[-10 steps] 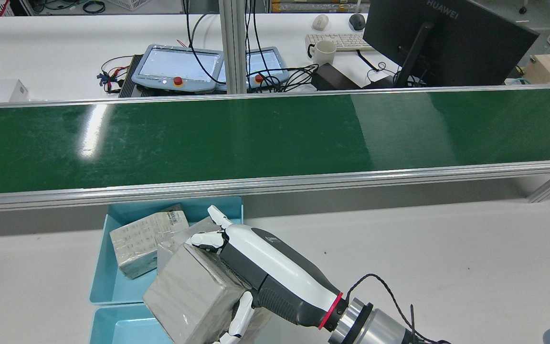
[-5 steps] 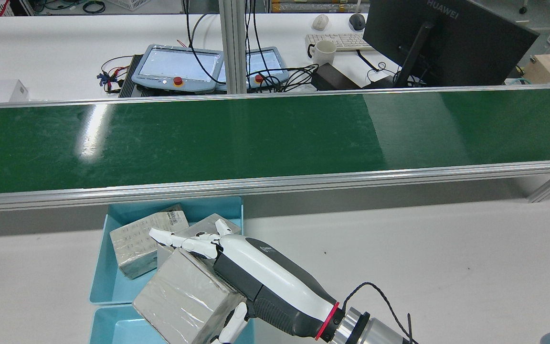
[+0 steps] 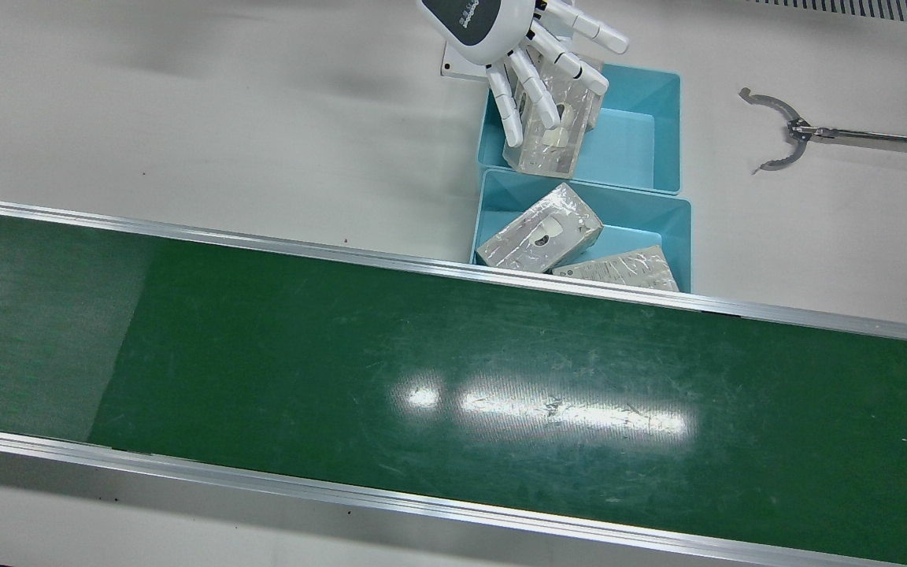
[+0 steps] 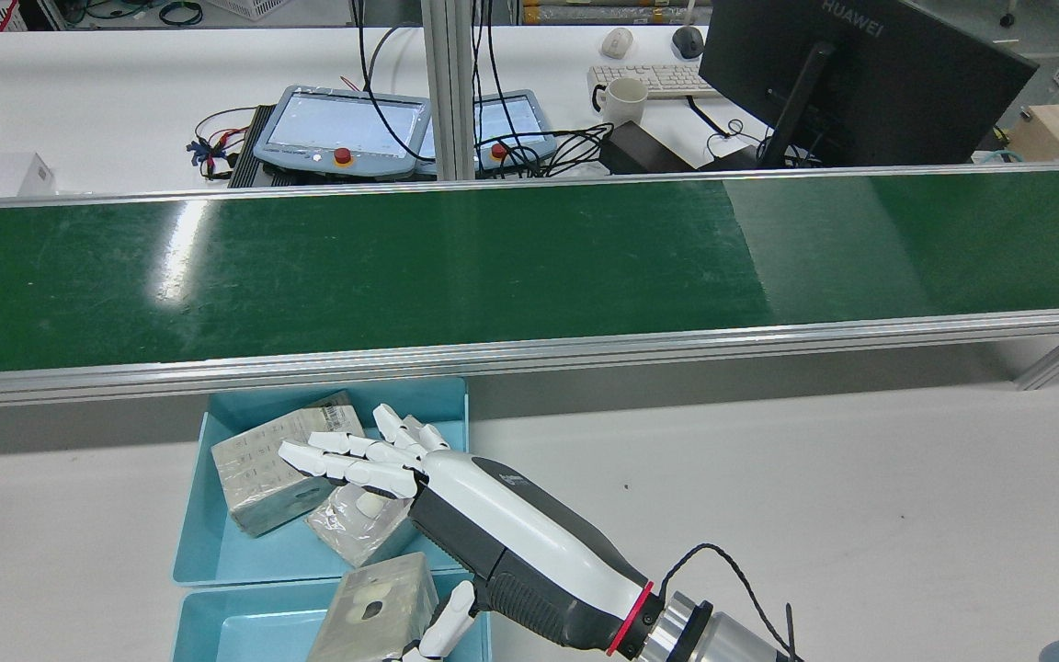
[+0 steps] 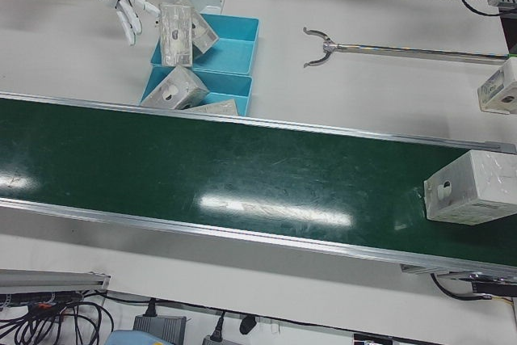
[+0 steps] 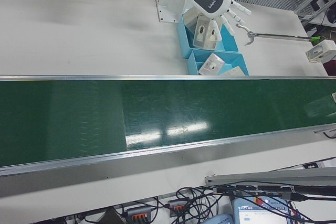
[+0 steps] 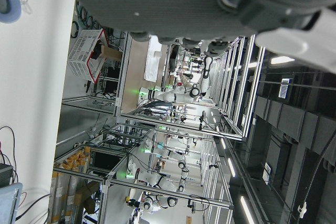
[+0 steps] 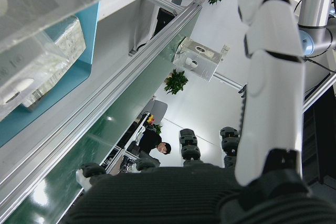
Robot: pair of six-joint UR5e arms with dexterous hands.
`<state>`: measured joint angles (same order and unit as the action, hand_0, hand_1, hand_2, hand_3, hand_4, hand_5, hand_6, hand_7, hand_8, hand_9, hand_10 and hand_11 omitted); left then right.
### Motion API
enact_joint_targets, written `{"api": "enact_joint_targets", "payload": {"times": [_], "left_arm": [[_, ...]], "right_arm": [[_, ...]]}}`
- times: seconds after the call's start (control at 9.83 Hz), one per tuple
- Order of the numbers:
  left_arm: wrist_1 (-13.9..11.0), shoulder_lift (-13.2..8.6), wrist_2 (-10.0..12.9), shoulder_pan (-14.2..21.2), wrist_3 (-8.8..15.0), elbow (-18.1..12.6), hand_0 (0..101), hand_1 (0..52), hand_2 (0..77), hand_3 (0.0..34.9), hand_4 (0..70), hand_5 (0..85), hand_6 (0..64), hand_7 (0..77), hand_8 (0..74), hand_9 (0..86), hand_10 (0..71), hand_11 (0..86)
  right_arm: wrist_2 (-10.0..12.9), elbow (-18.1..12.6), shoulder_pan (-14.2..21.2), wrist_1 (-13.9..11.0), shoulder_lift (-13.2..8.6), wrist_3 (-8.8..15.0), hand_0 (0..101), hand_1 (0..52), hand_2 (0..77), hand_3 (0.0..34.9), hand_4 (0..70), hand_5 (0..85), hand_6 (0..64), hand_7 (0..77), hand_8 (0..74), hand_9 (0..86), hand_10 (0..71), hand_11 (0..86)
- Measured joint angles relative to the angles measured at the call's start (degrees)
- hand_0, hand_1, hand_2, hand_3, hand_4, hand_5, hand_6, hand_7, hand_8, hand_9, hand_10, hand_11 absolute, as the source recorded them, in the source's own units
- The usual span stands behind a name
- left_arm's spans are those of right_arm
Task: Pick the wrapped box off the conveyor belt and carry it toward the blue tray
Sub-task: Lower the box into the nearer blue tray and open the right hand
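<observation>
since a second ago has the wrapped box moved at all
Yes. The wrapped box has dropped out of the right hand, now open, into the near blue tray.

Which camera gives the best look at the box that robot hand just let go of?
The front view: the wrapped box leans on the blue tray, under the open right robot hand. The rear view shows only its end; both side-front views show it small.

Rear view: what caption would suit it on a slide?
White-and-grey right hand, fingers spread, above a plastic-wrapped grey box tipping into the near blue tray.
</observation>
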<state>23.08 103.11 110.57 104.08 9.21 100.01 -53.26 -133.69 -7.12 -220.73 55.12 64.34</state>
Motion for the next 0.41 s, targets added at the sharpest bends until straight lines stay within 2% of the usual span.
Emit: {"api": "enact_joint_targets", "payload": {"times": [0.1, 0.2, 0.41], "left_arm": [[0.0, 0.0, 0.0, 0.0, 0.0, 0.0, 0, 0.0, 1.1, 0.0, 0.0, 0.5, 0.0, 0.5, 0.5, 0.0, 0.5, 0.0], [0.0, 0.0, 0.0, 0.0, 0.0, 0.0, 0, 0.0, 1.1, 0.0, 0.0, 0.5, 0.0, 0.5, 0.5, 0.0, 0.0, 0.0], [0.0, 0.0, 0.0, 0.0, 0.0, 0.0, 0, 0.0, 1.1, 0.0, 0.0, 0.5, 0.0, 0.5, 0.5, 0.5, 0.5, 0.0]], "right_arm": [[0.0, -0.1, 0.0, 0.0, 0.0, 0.0, 48, 16.4, 17.5, 30.2, 14.2, 0.5, 0.0, 11.4, 0.0, 1.6, 0.0, 1.6], [0.0, -0.1, 0.0, 0.0, 0.0, -0.1, 48, 16.4, 17.5, 30.3, 14.2, 7.1, 0.0, 12.0, 0.0, 1.6, 0.0, 1.6], [0.0, -0.3, -0.6, -0.1, 0.0, -1.0, 48, 16.4, 17.5, 30.3, 14.2, 7.1, 0.0, 12.0, 0.0, 1.6, 0.0, 1.6]]}}
